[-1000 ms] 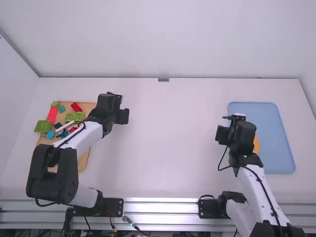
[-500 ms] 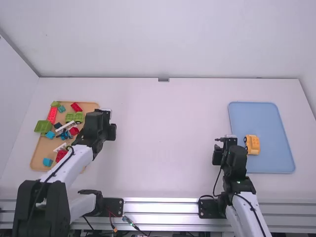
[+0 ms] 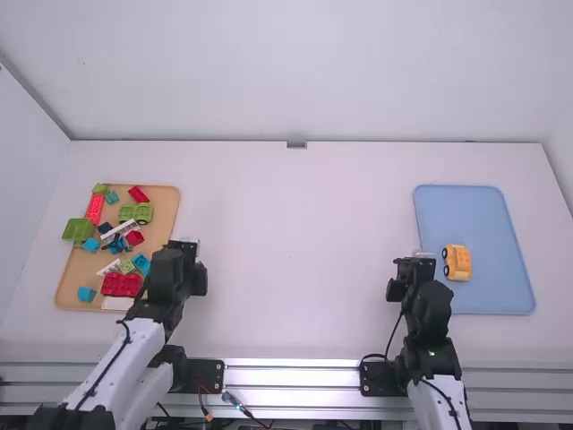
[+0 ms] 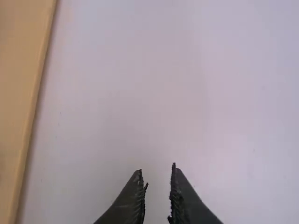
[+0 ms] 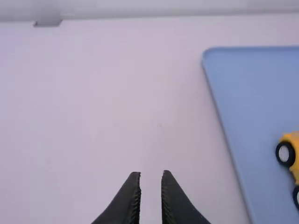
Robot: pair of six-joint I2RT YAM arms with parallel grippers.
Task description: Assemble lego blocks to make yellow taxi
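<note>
On the blue tray, near its left edge, the yellow taxi [image 3: 457,262] lies on its side, wheels facing left; part of the taxi [image 5: 292,151] shows in the right wrist view. My right gripper [image 3: 413,262] is over the table just left of that tray, and in its wrist view the gripper [image 5: 151,173] is nearly closed and holds nothing. Beside the wooden tray's right edge is my left gripper [image 3: 185,245]. Its own view shows the left gripper [image 4: 157,170] nearly closed above bare table.
A wooden tray [image 3: 170,199] at the left holds several loose red, green, blue and white blocks. The blue tray [image 3: 501,291] lies at the right. A wall rises behind the table's far edge.
Both arms have pulled back toward their bases. The left gripper moved down the picture beside the wooden tray, uncovering more blocks; the right one drew away from the taxi, which came into full view.
</note>
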